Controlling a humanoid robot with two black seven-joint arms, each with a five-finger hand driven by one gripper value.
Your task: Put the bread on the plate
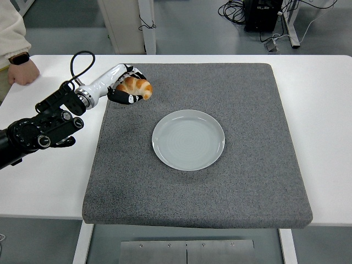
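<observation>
My left hand (125, 86) is clenched round the bread (135, 87), a small golden croissant, in the upper left of the frame, over the far left part of the grey mat (247, 181). My fingers (122, 98) curl under its near side, others wrap over the top; its right end sticks out free. Whether it hangs clear of the mat I cannot tell. I judge it light, soft and flaky, so it will crush or shed crumbs if I squeeze; the crust should give enough grip. The best hold is across the thick middle, which is about where I have it. The plate (188, 139) sits empty at centre frame, well apart, down and right. My right hand is not in view.
</observation>
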